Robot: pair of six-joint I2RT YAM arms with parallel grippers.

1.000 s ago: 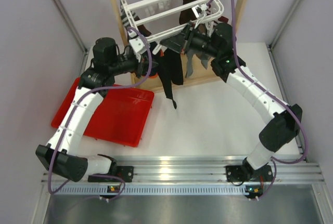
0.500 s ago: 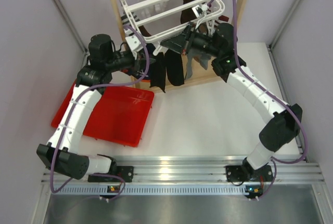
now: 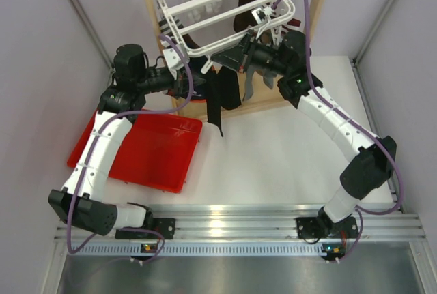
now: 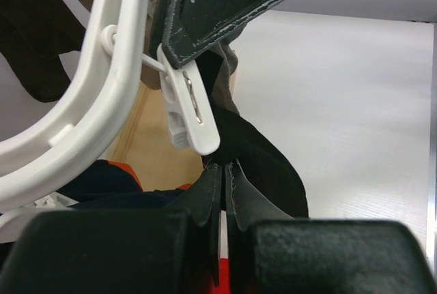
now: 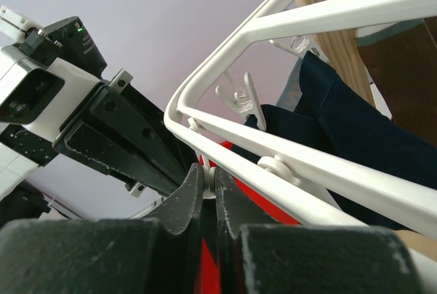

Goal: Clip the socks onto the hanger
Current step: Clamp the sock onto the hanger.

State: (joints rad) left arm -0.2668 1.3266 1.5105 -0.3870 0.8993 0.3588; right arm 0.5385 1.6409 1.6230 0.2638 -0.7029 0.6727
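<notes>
- Left arm (image 3: 102,144) reaches up to the near corner of the hanger (image 4: 102,96). Left jaws are closed tight on a fold of the black sock (image 4: 266,164).
- The fold is held just under a white clip (image 4: 188,113), touching its tip. Judged reason: the edge is being offered to the clip's mouth so it can bite.
- Right arm (image 3: 328,120) comes in from the other side, over the same corner. Right jaws are pressed together with a white sliver between the tips. It looks like the clip's tail, pinched to spread the mouth.
- Cannot tell whether the clip has taken the fabric yet.
- The rest of the sock hangs limp below the hanger's front edge, between the two arms.
- More socks (image 3: 247,18) hang from the far bars, and a grey one (image 3: 252,86) hangs beside the right arm.
- The hanger is slung in a wooden frame (image 3: 321,1), so the clips dangle free and both arms must work raised. Navy cloth (image 5: 341,130) hangs below the bars.
- Counter (image 3: 273,157) is white and matte. A red tray (image 3: 150,151) lies on it at the left, under the left arm.
- Pale lilac walls (image 3: 41,48) close in three sides. An aluminium rail (image 3: 232,219) at the near edge carries both bases.
</notes>
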